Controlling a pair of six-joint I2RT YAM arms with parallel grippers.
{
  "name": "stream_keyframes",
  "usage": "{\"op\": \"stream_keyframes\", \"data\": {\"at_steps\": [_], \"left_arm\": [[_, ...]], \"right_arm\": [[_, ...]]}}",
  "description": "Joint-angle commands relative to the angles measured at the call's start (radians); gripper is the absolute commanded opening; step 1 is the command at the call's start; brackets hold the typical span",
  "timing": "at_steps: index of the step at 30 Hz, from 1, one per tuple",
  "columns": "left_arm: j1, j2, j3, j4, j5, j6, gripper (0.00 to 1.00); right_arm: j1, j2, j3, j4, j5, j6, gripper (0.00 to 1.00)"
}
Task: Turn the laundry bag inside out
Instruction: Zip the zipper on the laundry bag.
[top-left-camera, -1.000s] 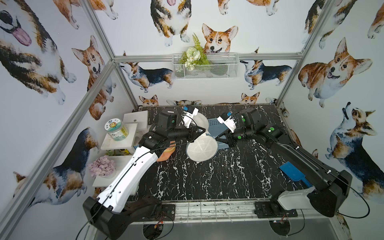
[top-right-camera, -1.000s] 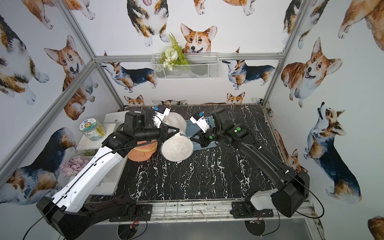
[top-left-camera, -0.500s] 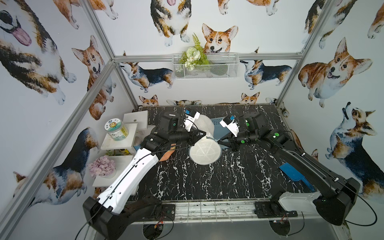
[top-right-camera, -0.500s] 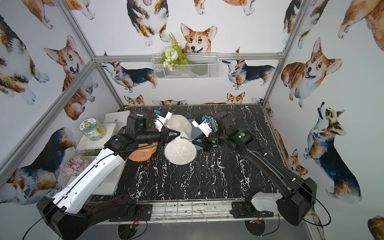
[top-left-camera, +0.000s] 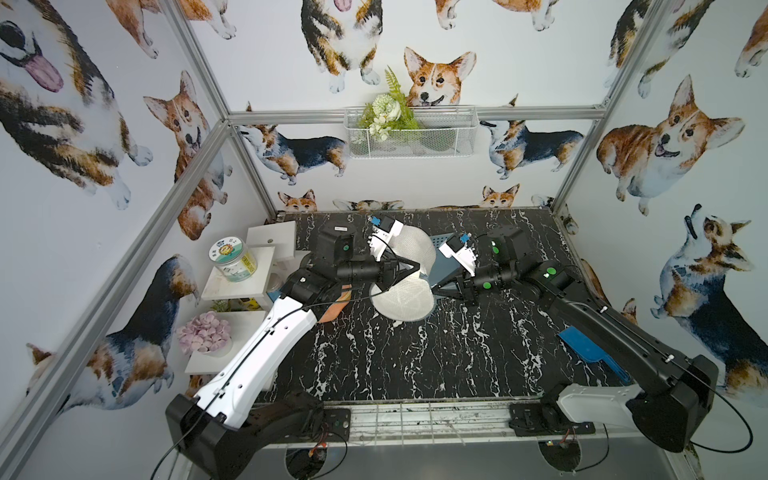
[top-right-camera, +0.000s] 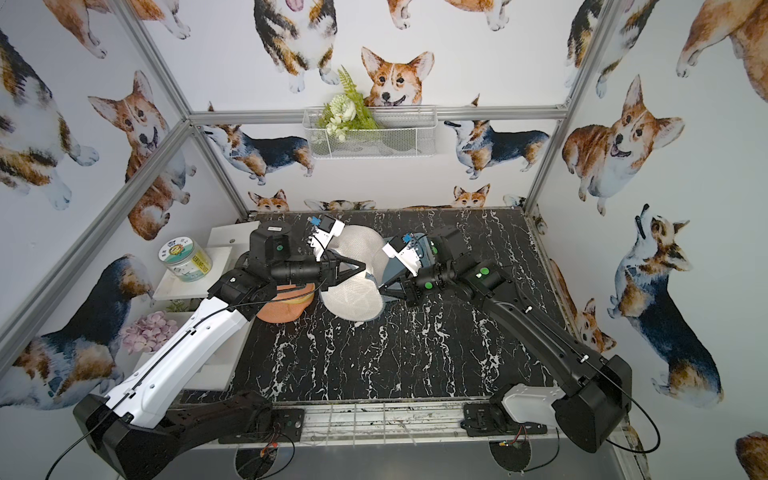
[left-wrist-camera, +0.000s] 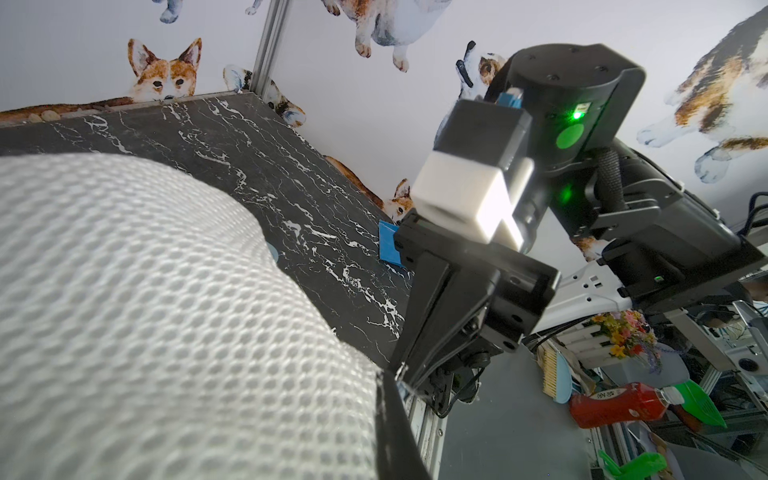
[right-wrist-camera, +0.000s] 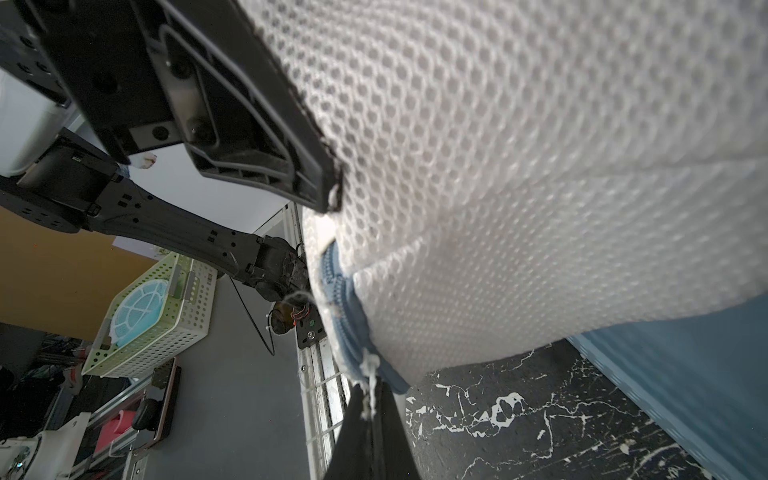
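The white mesh laundry bag (top-left-camera: 402, 297) (top-right-camera: 353, 297) hangs bunched over the back middle of the table, lifted between both arms. My left gripper (top-left-camera: 417, 266) (top-right-camera: 365, 266) is shut on the mesh at the bag's upper fold. The right gripper (top-left-camera: 435, 286) (top-right-camera: 380, 289) is shut on the bag's edge from the opposite side. In the left wrist view the mesh (left-wrist-camera: 166, 311) fills the frame beside my left gripper (left-wrist-camera: 390, 415). In the right wrist view my right gripper (right-wrist-camera: 370, 415) pinches a white thread beside the blue zipper (right-wrist-camera: 345, 311).
A grey-blue pad (top-left-camera: 444, 266) lies under the bag. An orange item (top-left-camera: 332, 309) sits beneath the left arm, and a blue scoop (top-left-camera: 590, 349) lies at the right. White shelves (top-left-camera: 241, 286) with a jar (top-left-camera: 232, 259) and pink flowers (top-left-camera: 204, 336) line the left wall.
The right arm's elbow has moved slightly outward to the right. Both gripper tips shifted slightly toward the front. Both grippers stay shut on the bag.
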Motion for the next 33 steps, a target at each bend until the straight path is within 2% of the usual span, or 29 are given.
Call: {"op": "stream_keyframes", "data": {"at_steps": [1,13,19,23,26,27,29,30,31,33], "left_arm": [[0.001,-0.005,0.009,0.014,0.011,0.006,0.00],[0.060,-0.029,0.005,0.002,-0.030,0.001,0.00],[0.111,-0.054,-0.037,0.087,-0.002,-0.085,0.00],[0.102,-0.055,-0.104,0.170,0.035,-0.180,0.00],[0.052,-0.044,-0.127,0.098,0.013,-0.176,0.00],[0.030,-0.042,-0.126,0.061,-0.004,-0.166,0.12],[-0.024,-0.036,-0.119,-0.019,-0.043,-0.136,0.42],[-0.045,-0.031,-0.110,-0.057,-0.054,-0.124,0.53],[-0.060,-0.026,-0.096,-0.116,-0.083,-0.108,0.60],[-0.063,-0.044,-0.066,-0.209,-0.180,-0.091,0.66]], "right_arm": [[-0.015,-0.014,0.006,0.030,-0.008,0.009,0.00],[-0.055,-0.057,-0.067,-0.019,0.090,0.029,0.00],[-0.059,-0.057,-0.096,-0.050,0.157,0.037,0.00],[-0.060,-0.051,-0.054,-0.020,0.204,0.054,0.00],[-0.060,-0.029,0.033,0.030,0.215,0.046,0.00],[-0.059,-0.016,0.054,0.042,0.213,0.042,0.00],[-0.060,0.022,0.098,0.061,0.208,0.026,0.00],[-0.059,0.040,0.116,0.065,0.193,0.016,0.00],[-0.059,0.056,0.135,0.068,0.191,0.014,0.00],[-0.060,0.080,0.171,0.054,0.203,-0.004,0.00]]}}
